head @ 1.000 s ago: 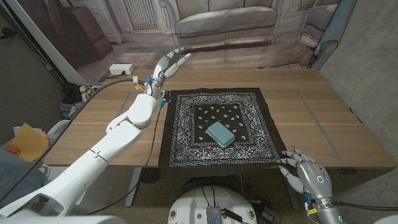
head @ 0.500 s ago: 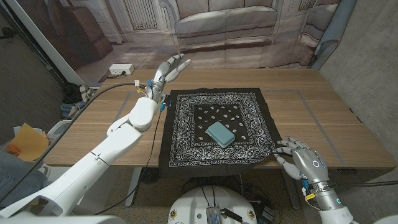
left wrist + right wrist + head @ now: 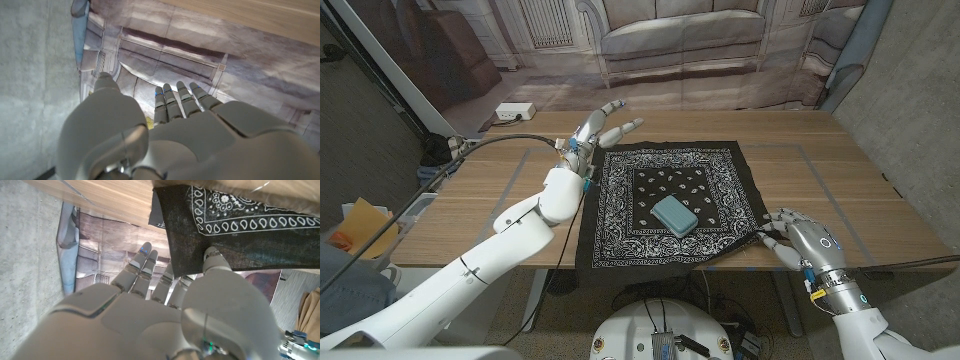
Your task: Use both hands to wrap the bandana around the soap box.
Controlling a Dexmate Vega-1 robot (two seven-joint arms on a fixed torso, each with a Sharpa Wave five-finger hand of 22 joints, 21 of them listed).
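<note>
The black paisley-print cloth bandana lies spread on the wooden surface, the teal rectangular soap box at its middle. It looks limp and light; corners suit pinching. My right robot hand touches its near corner; whether it grips, I cannot tell. My left robot hand hovers released.

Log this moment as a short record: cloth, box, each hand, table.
bandana: black with white paisley print, spread, near right corner lifted, near edge hanging over the table's front
soap box: teal, lying near the bandana's middle
left hand: fingers spread, at the bandana's far left corner
right hand: at the bandana's near right corner, thumb against the cloth
table: wooden
</note>
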